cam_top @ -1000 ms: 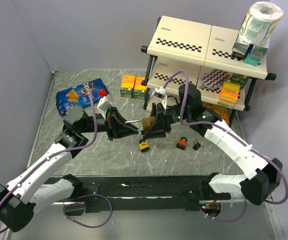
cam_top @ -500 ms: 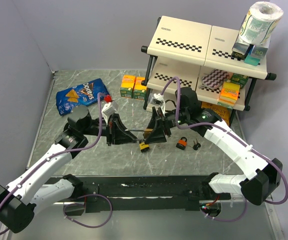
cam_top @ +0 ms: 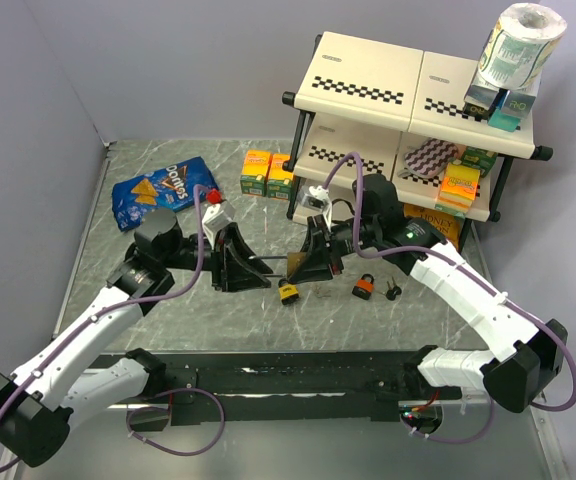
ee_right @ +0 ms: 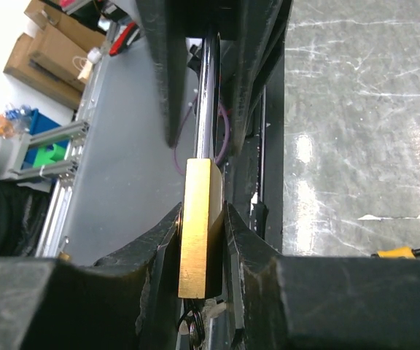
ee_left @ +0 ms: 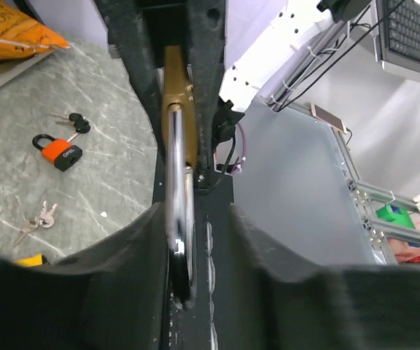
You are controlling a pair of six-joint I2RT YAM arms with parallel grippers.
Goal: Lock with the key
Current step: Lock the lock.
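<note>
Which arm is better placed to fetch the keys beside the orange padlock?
Probably right: the keys lie just beside the right gripper, farther from the left gripper. Only the right gripper holds the brass padlock.

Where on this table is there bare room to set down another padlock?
Bare marble lies between the yellow padlock and the black base rail, and along the far edge behind the Doritos bag. It is crowded around the held brass padlock, and by the orange padlock and keys.
</note>
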